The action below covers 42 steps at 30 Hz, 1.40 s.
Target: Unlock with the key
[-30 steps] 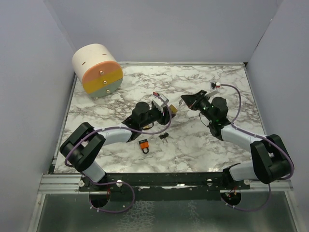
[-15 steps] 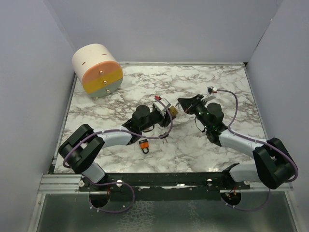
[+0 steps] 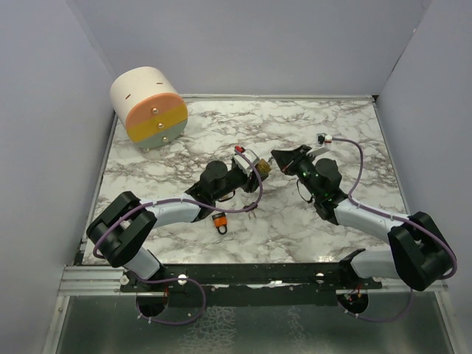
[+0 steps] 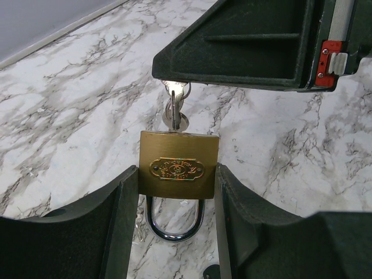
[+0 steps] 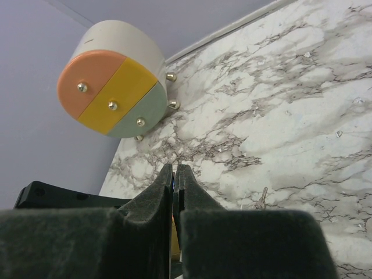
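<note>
Over the middle of a grey-veined marble bench [image 3: 295,221], two robot arms meet tip to tip. From the near left corner, the left arm [image 3: 173,206] lies low and reaches up and to the right. From the near right corner, the right arm [image 3: 361,214] reaches up and to the left. The left end effector [image 4: 176,171] is about half open and grips a brass padlock [image 4: 179,164] by its two narrow sides, with a dark finger [image 4: 119,203] touching each side. The steel shackle [image 4: 174,224] points back toward the wrist, and the keyhole end faces the other arm. A silver key [image 4: 175,110] sits just short of that keyhole end. Its head disappears under the tip of the right end effector [image 5: 175,171], whose fingers are pressed together on the key with barely a slit between them. A small orange padlock [image 3: 219,220] lies on the marble just beside the left forearm, on its near side. A round drum [image 3: 147,107] stands well apart at the far left corner, its face banded orange, yellow and green, with a small knob on each band. Plain grey walls enclose the bench on three sides.
</note>
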Available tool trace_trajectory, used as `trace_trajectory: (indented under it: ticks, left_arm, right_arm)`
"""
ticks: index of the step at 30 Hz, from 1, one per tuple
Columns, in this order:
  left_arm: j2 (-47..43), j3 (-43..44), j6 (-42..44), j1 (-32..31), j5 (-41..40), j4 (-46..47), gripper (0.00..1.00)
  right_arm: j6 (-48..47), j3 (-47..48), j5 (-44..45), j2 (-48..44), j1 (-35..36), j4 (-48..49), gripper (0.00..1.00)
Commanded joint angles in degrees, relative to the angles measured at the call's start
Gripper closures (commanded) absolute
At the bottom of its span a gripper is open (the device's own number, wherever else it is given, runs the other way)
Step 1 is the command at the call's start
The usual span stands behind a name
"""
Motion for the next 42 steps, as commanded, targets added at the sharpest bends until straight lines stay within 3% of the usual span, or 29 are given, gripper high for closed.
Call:
trace_trajectory:
  ticks: [1, 19, 42]
  left_arm:
    - [-2.32, 0.78, 0.88, -0.48, -1.04, 5.13, 1.0]
    - [-2.77, 2.0, 2.07, -0.69, -0.69, 5.16, 1.0]
    - [0.17, 11.83, 1.7, -0.86, -3.86, 6.16, 1.0]
  right_arm:
    - [0.63, -0.76, 1.36, -1.46, 0.75, 2.01, 0.99]
    - [2.37, -1.11, -0.31, -0.85, 1.73, 1.98, 0.99]
    - [8.42, -2.25, -4.55, 4.34, 1.73, 8.85, 0.99]
